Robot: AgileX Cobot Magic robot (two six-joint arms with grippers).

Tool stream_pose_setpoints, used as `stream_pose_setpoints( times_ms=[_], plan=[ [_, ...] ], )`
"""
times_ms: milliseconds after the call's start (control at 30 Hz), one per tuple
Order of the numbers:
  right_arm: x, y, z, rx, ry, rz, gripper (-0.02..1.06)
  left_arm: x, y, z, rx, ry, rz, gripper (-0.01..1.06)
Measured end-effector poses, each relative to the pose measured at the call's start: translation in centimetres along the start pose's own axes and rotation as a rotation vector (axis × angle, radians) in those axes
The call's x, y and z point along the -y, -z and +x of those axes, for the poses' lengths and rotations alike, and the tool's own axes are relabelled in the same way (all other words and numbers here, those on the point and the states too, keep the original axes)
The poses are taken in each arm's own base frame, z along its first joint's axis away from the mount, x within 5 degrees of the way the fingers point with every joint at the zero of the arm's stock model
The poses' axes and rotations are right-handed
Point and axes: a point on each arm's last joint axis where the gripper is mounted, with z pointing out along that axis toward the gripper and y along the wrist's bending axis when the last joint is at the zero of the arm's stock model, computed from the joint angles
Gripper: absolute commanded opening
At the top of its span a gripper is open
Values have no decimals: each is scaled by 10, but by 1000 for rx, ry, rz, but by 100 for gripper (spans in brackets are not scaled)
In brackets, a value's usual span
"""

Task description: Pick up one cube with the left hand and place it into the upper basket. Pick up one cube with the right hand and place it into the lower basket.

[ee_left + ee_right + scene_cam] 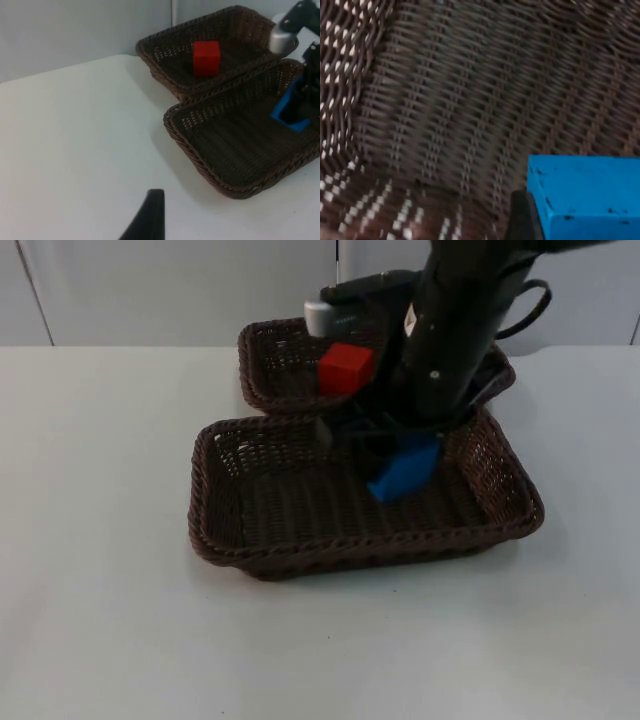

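Note:
A red cube (345,367) (206,58) lies in the upper wicker basket (258,375) (160,70). My right arm reaches down into the lower basket (212,502) (192,150). Its gripper (395,452) is shut on a blue cube (405,470) (289,109) (590,197), held tilted just above the basket floor near the right wall. A black fingertip (522,220) presses against the cube's side. My left gripper (151,217) waits over bare table to the left of both baskets, with nothing near it.
The two dark brown baskets stand edge to edge at the table's middle, the upper one against the grey wall (150,290). White table (100,590) surrounds them on the left, right and front.

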Motion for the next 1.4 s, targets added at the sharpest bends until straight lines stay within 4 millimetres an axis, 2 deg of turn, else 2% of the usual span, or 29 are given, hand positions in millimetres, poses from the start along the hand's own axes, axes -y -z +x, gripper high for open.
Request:
stream_pose_setpoints(
  times_ms=[267,400,500,533,700,733,867,900,967,1033,1167,1300,1333,1400],
  plan=[
    [-3,-35,-4,51,5,-9,0,0,0,0,0,3,2,90],
    [-3,-42,-5,71,6,-13,1,0,0,0,0,3,2,90],
    [-4,-46,-5,74,6,-13,12,0,0,0,0,3,2,90],
    [-4,-48,-4,73,6,-14,12,0,0,0,0,3,2,90],
    [-4,-56,-2,63,7,-13,47,0,0,0,0,3,2,90],
    [-4,-59,-1,55,8,-13,47,0,0,0,0,3,2,90],
    [-4,-63,1,50,3,-13,78,0,0,0,0,3,2,90],
    [-4,-63,1,49,1,-13,78,0,0,0,0,3,2,90],
    [-4,-64,1,46,-1,-13,86,0,0,0,0,3,2,90],
    [-4,-64,1,46,-2,-13,89,0,0,0,0,3,2,90],
    [-4,-57,-1,60,-3,-14,89,0,0,0,0,3,2,90],
    [-3,-21,-14,132,-9,-18,89,0,0,0,0,3,2,90],
    [-3,-21,-14,132,-9,-18,89,0,0,0,0,3,2,90],
    [-2,3,-19,166,-13,-19,89,0,0,0,0,3,2,90]
  ],
)
